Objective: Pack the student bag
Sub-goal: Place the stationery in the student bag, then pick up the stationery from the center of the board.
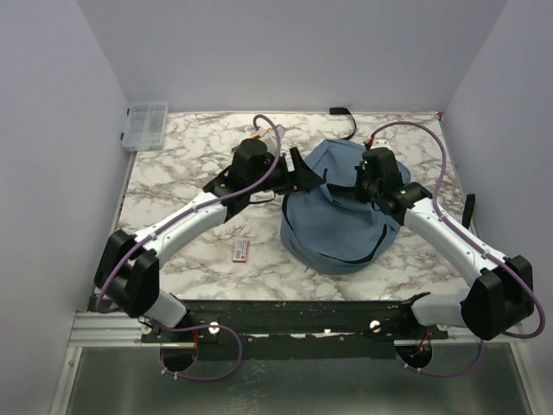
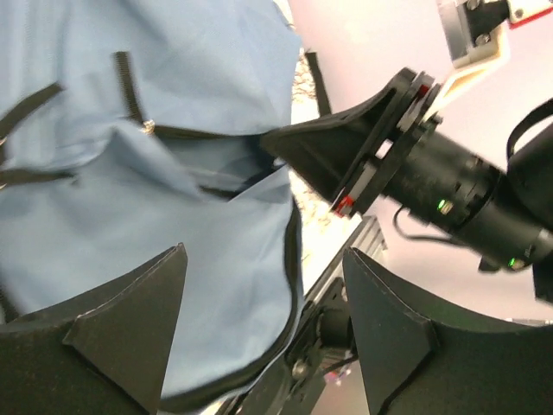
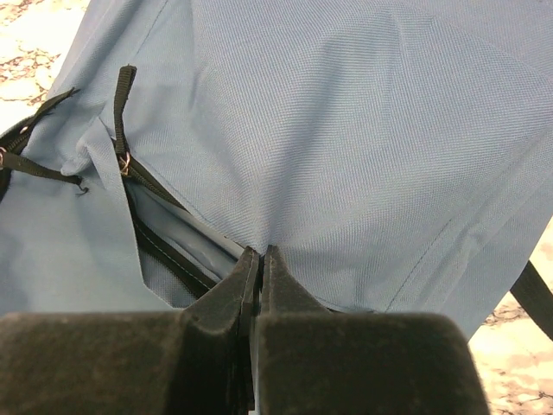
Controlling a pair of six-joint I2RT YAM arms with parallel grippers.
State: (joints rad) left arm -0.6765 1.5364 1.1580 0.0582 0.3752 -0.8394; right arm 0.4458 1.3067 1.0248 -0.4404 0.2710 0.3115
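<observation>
Box: a clear box is sitting at the far left corner of the table, well apart from the bag.
Card: a small red-and-white item is lying on the table between the left arm and the bag, touched by nothing.
Left fingers: these are being held apart and are gripping nothing; they are hanging at the bag's left edge.
Bag: it is lying slumped on the table right of centre, between the two arms.
Zip mouth: a dark slit is gaping partly open in the bag's top, its long axis running from the zip pull toward the right fingers.
Right fingers: these are being kept closed, pinching a fold of bag fabric at the mouth's edge.
Deciding relation: the mouth is lying just ahead of the left fingers. The left arm is judged the free one, and the card is lying on its side.
</observation>
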